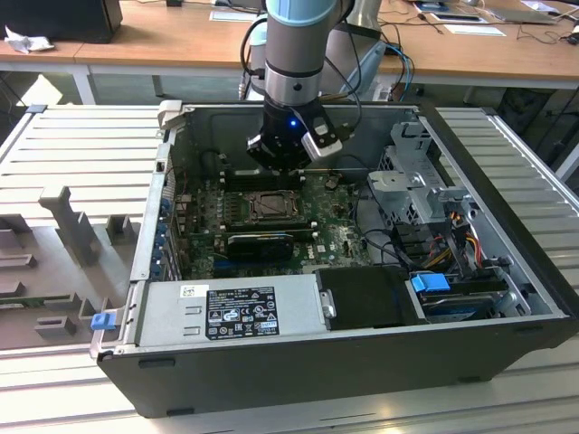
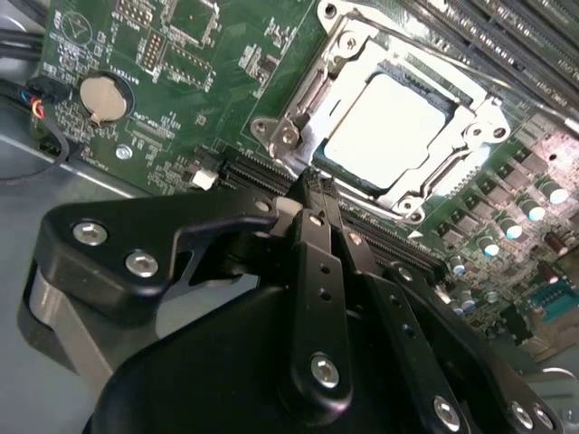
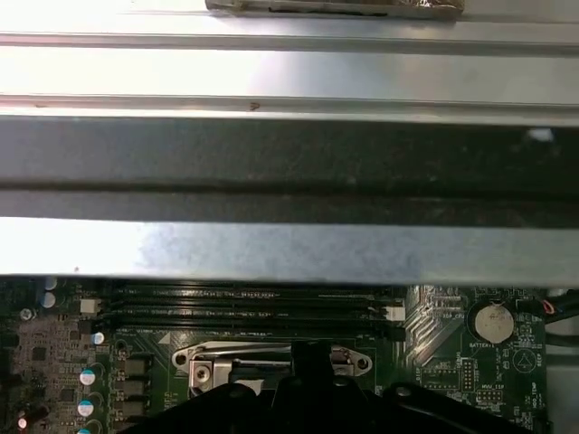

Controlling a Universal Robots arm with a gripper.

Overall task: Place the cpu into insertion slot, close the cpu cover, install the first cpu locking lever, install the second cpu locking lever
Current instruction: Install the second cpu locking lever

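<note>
Black two-finger gripper [image 2: 312, 185] closed, fingers pressed together, empty, tips just beside thin silvery hinged cpu cover [image 2: 298, 117]. Cover lowered over flat square silver-grey cpu [image 2: 384, 127] seated in dark-framed insertion slot [image 1: 269, 206].

You are working in what looks like a robotics or electronics lab. The opened computer case [image 1: 344, 353] lies on a ribbed aluminium bench [image 1: 81, 145] with grey fixture blocks [image 1: 77, 226] standing on it, and behind your arm [image 1: 298, 45] run wooden desks [image 1: 163, 45] strewn with papers [image 1: 475, 27] and cables. A green motherboard [image 2: 181, 81] lies bare just beyond your jaws.
</note>
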